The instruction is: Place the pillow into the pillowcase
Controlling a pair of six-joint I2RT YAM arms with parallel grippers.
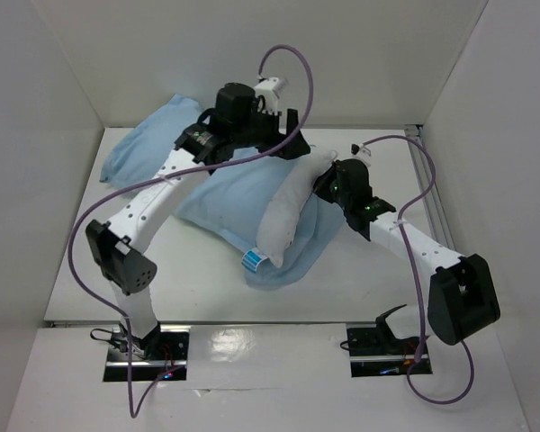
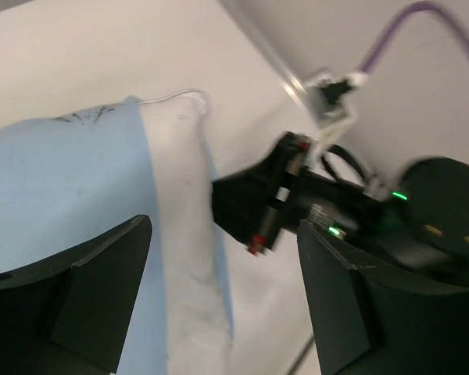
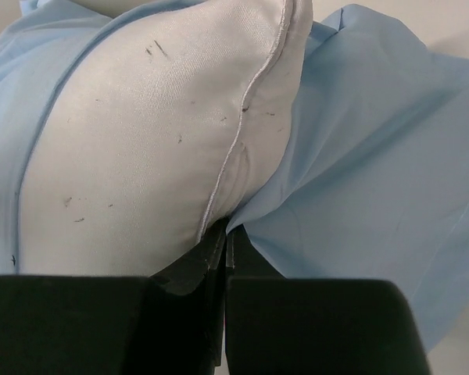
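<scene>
The left fingers (image 2: 82,293) are held wide apart above the pillowcase (image 2: 55,187), the right fingers (image 3: 195,269) pressed together against the half-covered pillow (image 3: 141,133), so stuffing is judged midway and a grip on the case's mouth is needed.

— Where's the pillow?
— Mid-table: the white pillow (image 1: 286,214) is propped up, its blue-and-white label (image 1: 253,261) at the near corner.
— And the pillowcase?
— The pale blue pillowcase (image 1: 218,200) spreads left of it and under it. My left claw (image 1: 292,135) hangs over the far end; my right claw (image 1: 322,183) is against the pillow there.
</scene>
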